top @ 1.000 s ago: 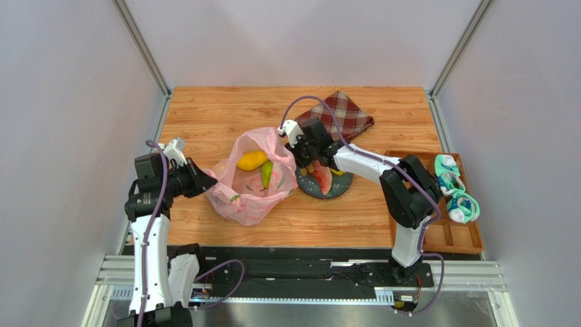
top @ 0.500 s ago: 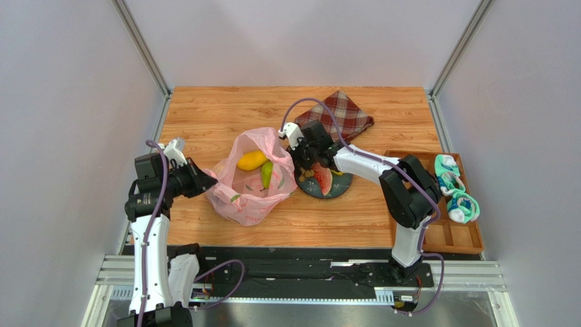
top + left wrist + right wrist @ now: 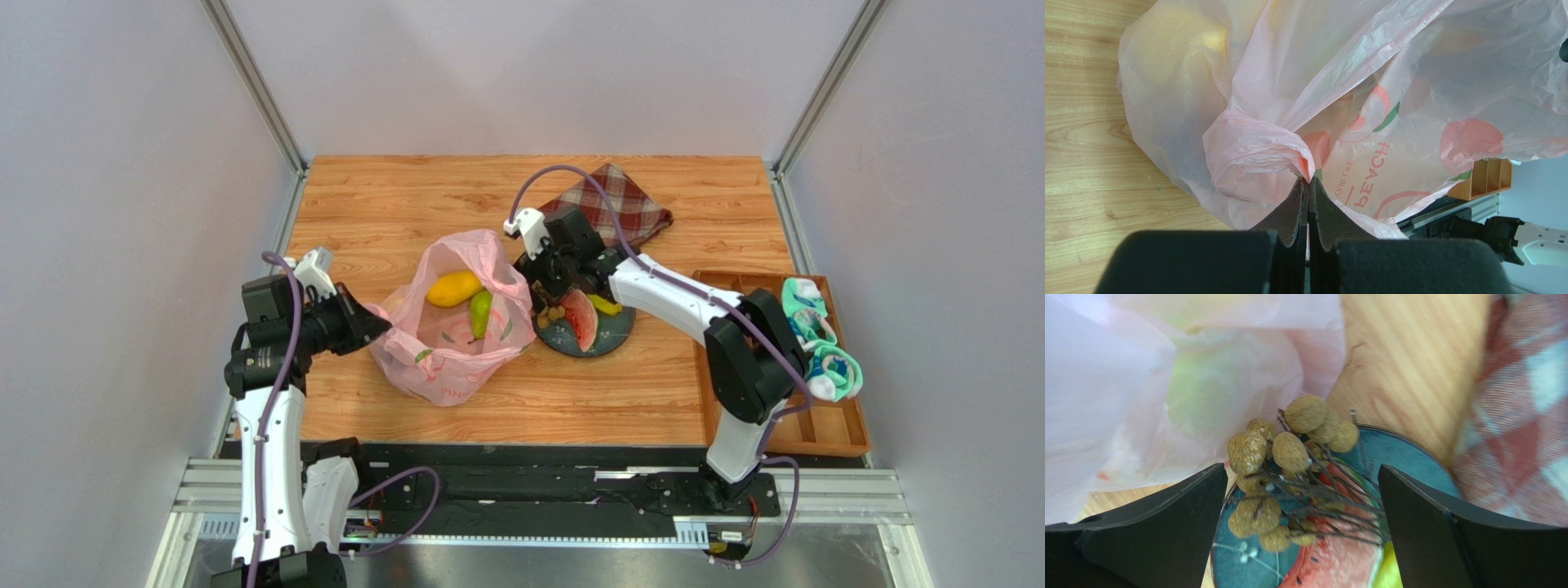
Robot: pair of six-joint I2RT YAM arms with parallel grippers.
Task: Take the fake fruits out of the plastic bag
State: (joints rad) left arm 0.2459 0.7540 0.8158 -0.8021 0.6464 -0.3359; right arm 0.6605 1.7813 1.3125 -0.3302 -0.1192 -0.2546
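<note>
While our L gripper [image 3: 1309,188] pinches a fold of the plastic bag [image 3: 439,365] and our R gripper [image 3: 1300,490] gapes wide over the grape bunch [image 3: 1289,454] + pink-red slice [image 3: 579,322] on the plate [image 3: 1407,460], we've a yellow fruit [image 3: 453,289] & green fruit [image 3: 480,315] left inside.

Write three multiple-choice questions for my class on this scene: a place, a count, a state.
1. Where does the grape bunch lie? A in the bag; B on the plate; C in the left hand.
2. How many fruits show inside the bag from above? A two; B none; C five.
3. The left hand is: A wide open; B shut on nothing; C shut on the bag.
Answers: 1 B, the bunch rests on the dark plate. 2 A, one yellow fruit and one green fruit. 3 C, it pinches a fold of pink plastic.
</note>
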